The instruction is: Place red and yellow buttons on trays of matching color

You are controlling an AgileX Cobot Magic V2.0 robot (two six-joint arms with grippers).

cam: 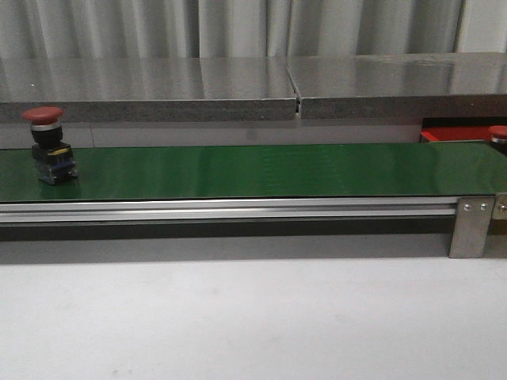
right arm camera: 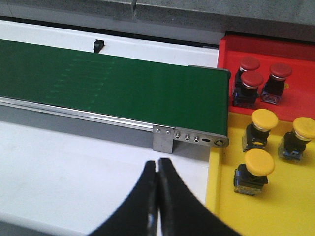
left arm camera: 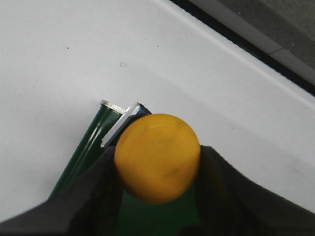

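Left claw (left arm camera: 157,196) grips a yellow button (left arm camera: 157,157); right claw (right arm camera: 158,169) is pinched closed w/ nothing in it.

Red button (cam: 49,146) stands upright on the green belt (cam: 261,170), at its left end in the front view. By the belt's other end sit 2 trays: red tray (right arm camera: 256,46) w/ 3 red buttons (right arm camera: 258,78), yellow tray (right arm camera: 285,206) w/ 3 yellow buttons (right arm camera: 275,142). Right claw hangs over the white table (right arm camera: 74,167), near the yellow tray.

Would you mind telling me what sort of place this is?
Probably a mock sorting station in a lab: a green conveyor belt carries a red button, with red tray and yellow tray at its end.
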